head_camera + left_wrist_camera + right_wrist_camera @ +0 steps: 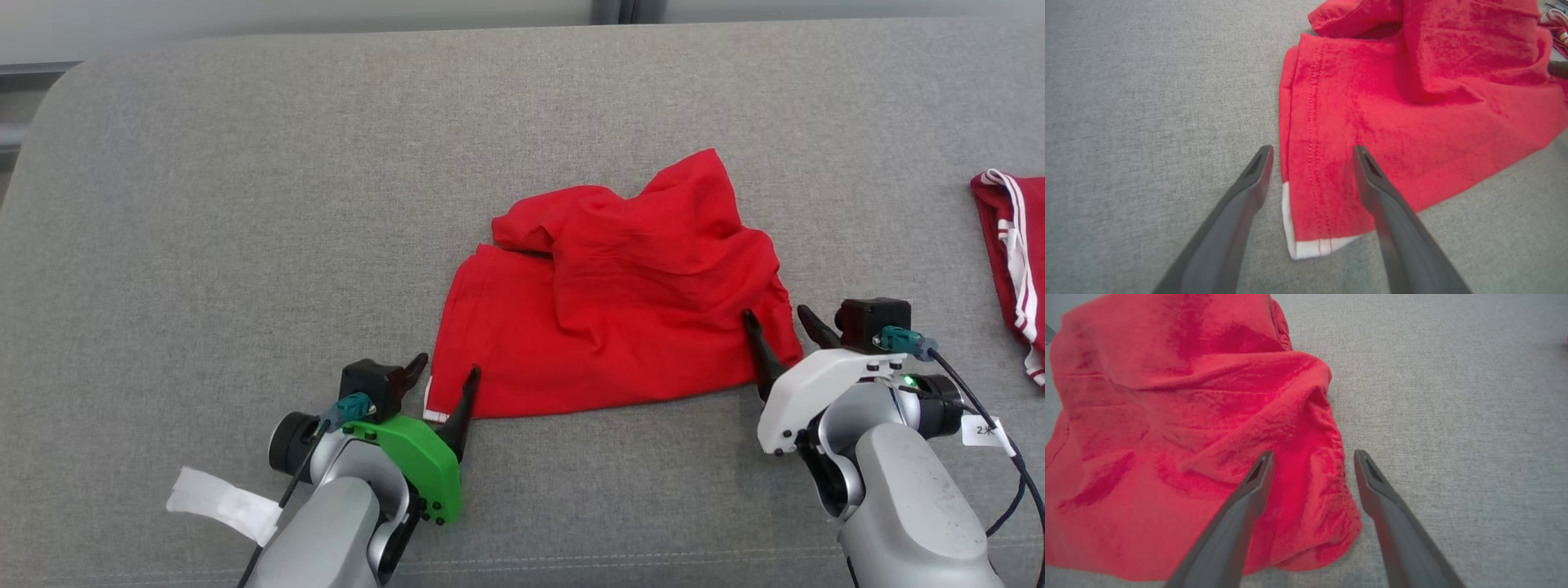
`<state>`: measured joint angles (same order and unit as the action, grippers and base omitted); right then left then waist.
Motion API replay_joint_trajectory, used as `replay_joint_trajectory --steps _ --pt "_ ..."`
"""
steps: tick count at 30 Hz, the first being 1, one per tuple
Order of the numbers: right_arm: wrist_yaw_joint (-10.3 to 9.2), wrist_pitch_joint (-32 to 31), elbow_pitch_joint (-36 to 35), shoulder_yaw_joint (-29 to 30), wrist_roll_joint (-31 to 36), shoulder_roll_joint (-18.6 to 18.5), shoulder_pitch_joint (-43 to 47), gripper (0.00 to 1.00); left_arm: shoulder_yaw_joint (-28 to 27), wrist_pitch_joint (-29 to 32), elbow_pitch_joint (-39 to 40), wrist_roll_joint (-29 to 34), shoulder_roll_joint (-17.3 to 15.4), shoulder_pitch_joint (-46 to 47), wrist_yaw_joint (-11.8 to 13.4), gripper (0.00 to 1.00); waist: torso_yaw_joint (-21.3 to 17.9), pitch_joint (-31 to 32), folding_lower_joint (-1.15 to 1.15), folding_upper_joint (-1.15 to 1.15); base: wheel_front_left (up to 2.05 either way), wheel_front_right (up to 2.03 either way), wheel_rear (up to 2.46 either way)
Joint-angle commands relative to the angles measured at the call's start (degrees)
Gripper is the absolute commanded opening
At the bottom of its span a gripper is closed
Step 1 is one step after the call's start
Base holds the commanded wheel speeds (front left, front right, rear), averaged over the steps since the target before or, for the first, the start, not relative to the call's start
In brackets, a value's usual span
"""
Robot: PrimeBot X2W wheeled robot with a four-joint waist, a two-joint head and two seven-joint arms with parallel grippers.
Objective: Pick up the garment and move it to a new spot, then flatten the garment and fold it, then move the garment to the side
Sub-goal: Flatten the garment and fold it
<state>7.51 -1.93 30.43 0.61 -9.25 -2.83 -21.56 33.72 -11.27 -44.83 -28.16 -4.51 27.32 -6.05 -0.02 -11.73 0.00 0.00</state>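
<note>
The garment is a red pair of shorts, lying crumpled on the grey cushioned surface with its top half bunched and folded over. My left gripper stands open over its near left corner, where a white trim edge shows between the fingers. My right gripper stands open over the near right corner, straddling the gathered red edge. Neither gripper holds the cloth.
Another red garment with white stripes lies at the right edge of the surface. Bare grey cushion spreads to the left and behind the shorts. A pale wall or ledge runs along the back.
</note>
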Motion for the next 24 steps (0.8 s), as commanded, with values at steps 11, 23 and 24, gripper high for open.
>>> replay_joint_trajectory --steps 11,23,24 --pt "-0.05 -0.38 0.80 -1.50 1.26 -0.13 -2.66 0.00 2.42 1.55 -1.71 1.21 -0.38 3.31 -0.09 0.00 -0.08 -3.57 0.00 0.00 0.00 0.00 0.00" --pt "-0.05 0.01 -1.38 -1.57 0.64 -0.23 -4.53 0.00 -1.15 -2.21 0.64 -1.62 -0.97 4.85 1.26 0.00 0.98 -3.16 0.00 0.00 0.00 0.00 0.00" --pt "-0.05 -0.53 -1.86 -1.77 0.87 -0.41 -4.89 0.00 -1.43 -2.24 0.92 -1.87 -1.12 5.07 1.39 0.00 1.12 -3.17 0.00 0.00 0.00 0.00 0.00"
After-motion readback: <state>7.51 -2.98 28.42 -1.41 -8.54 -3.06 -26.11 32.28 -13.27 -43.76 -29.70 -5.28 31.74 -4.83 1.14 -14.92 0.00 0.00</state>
